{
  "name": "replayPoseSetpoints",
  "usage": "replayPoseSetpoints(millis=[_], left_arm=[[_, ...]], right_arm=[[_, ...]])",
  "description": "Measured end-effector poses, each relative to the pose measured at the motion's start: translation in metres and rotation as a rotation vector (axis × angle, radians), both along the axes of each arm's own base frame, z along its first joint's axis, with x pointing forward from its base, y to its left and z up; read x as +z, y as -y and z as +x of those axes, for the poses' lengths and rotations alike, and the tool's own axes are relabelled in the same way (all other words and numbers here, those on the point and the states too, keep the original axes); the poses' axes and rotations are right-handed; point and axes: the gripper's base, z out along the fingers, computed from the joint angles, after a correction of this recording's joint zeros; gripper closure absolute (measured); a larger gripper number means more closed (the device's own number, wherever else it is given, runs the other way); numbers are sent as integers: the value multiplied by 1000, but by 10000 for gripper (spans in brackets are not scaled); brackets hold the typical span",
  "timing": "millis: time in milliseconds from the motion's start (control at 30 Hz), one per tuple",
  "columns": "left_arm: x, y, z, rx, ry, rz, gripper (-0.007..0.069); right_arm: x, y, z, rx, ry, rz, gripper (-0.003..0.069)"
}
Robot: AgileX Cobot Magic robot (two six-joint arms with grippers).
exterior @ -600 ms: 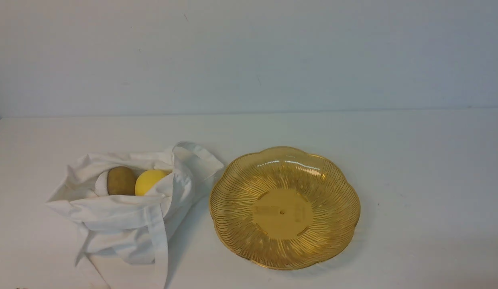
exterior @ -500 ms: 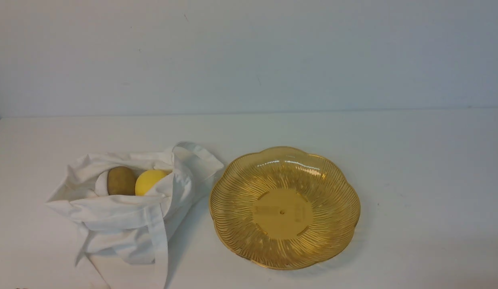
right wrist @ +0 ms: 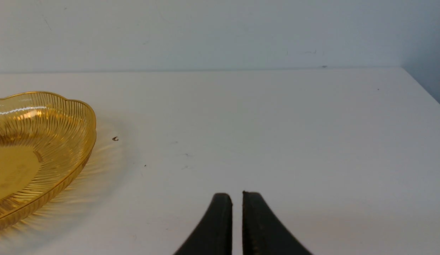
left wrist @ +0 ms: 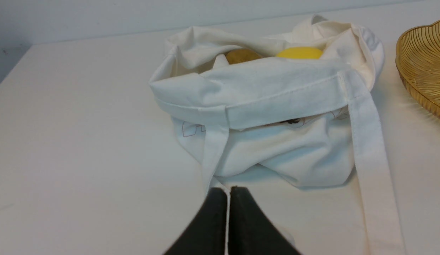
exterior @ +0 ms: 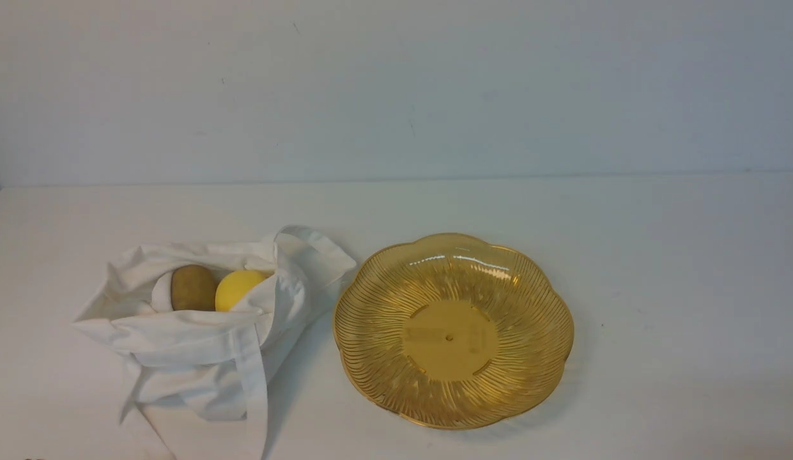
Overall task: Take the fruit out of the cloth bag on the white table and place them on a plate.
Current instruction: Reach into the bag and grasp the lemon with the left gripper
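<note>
The white cloth bag sits on the white table at the left, mouth open. Inside lie a brown kiwi-like fruit and a yellow lemon, side by side. The amber scalloped plate stands empty just right of the bag. Neither gripper shows in the front view. In the left wrist view my left gripper is shut and empty, just in front of the bag, with kiwi and lemon peeking out. My right gripper is shut and empty, right of the plate.
A long flat strap trails from the bag toward the near table edge; a second strap loops by the plate's left rim. The pale bluish-grey wall closes the table's far side. A small dark speck lies right of the plate.
</note>
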Motion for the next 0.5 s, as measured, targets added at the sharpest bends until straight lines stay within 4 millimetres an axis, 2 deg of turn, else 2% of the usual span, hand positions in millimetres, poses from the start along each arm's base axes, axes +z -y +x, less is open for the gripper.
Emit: replayPoseSetpoints(millis=[500], left_arm=[[0, 0, 0, 0, 0, 0, 632]], right_arm=[[0, 0, 0, 0, 0, 0, 622]])
